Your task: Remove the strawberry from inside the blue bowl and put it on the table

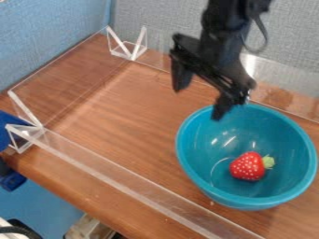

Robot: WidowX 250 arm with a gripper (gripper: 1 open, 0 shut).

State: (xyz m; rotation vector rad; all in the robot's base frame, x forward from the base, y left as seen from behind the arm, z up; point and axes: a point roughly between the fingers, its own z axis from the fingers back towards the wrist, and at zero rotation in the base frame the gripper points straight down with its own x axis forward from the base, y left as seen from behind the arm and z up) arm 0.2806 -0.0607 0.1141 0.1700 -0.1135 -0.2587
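One strawberry (251, 167) | red, green cap | inside glossy teal blue bowl (200, 140)

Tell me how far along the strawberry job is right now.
Nothing looks done yet: the strawberry lies inside the blue bowl, not on the table. In hand: the gripper hangs open and empty above the bowl's far rim. Left to do: reach in, grasp the strawberry, lift it out and set it on the wood.

A robot test bench in a lab: the polished wooden table (112, 103) is fenced by clear acrylic barrier strips (106, 168), with blue partition panels (50, 28) behind it.
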